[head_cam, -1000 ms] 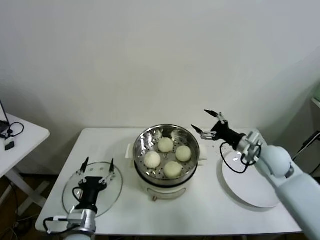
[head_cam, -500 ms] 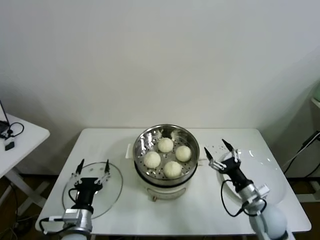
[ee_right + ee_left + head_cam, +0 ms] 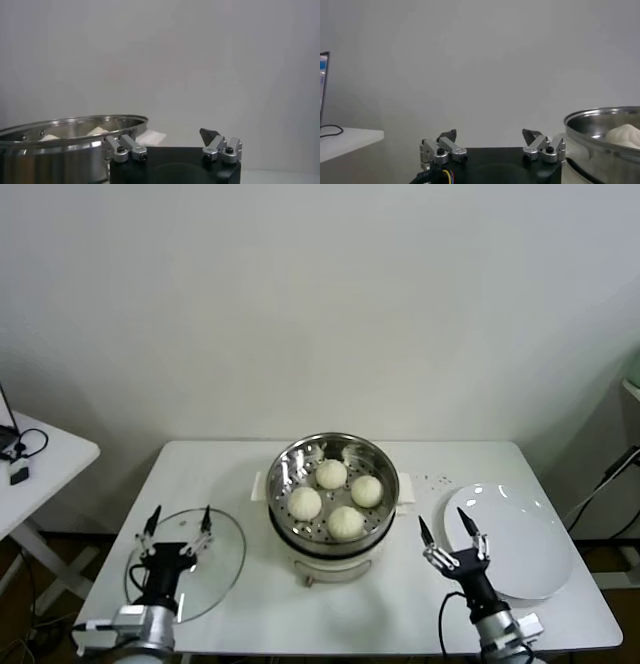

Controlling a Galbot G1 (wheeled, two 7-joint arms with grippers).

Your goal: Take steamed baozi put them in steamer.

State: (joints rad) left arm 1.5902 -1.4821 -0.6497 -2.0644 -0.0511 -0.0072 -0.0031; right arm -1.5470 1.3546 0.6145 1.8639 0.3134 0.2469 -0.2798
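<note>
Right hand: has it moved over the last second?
Yes. The open right hand pulled back from beside the round shiny steel steamer toward the table's near edge, beside the flat white plate.

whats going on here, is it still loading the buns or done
All four baozi already sit in the steamer at the table's middle. Neither gripper holds anything: the left gripper hangs open over the glass lid, and the right gripper is open between the steamer and the bare white plate.

Black left gripper (image 3: 177, 525) and right gripper (image 3: 452, 538) (silver screwed knuckles, black cables)
</note>
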